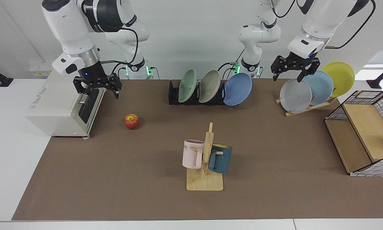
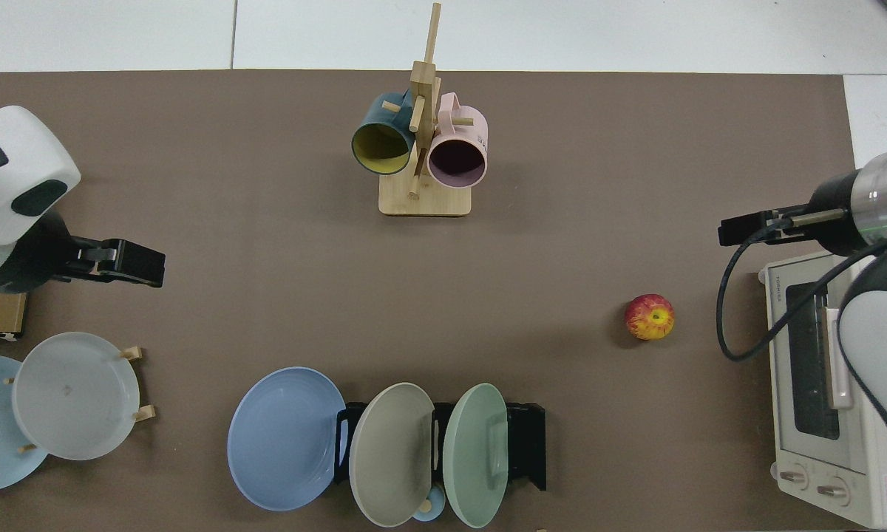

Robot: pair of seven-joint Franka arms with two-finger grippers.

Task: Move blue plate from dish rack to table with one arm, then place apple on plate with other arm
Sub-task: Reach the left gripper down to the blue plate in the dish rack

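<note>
Two arms, both empty-handed. Left gripper (image 1: 293, 71), fingers spread, hangs above the grey plate (image 1: 295, 95) on the wooden plate stand (image 1: 309, 107), well apart from the dish rack (image 1: 174, 94). Right gripper (image 1: 97, 88), fingers likewise spread, hangs beside the toaster oven (image 1: 60, 105), near the apple (image 1: 131, 121) but not over it. Step in hand, by judgement: the first, the approach; nothing has been lifted. Blue plate (image 1: 238, 89) leans in the end slot of the rack, on the side nearer the left arm, so that arm looks the likelier one for it. Next move calls for bringing spread fingers to the plate's upper rim, closing on it, and lifting it clear of the dividers before setting it flat on the table (image 1: 274, 153); a thin, tilted rim may slip. Apple rests on the brown mat, apart from everything. Count: three plates in the black rack (green, beige, blue); three on the wooden stand (grey, pale blue, yellow); two mugs (pink, dark teal) on one mug stand (image 1: 206, 179); one apple; one toaster oven; one wire basket (image 1: 364, 127) at the table's edge.
</note>
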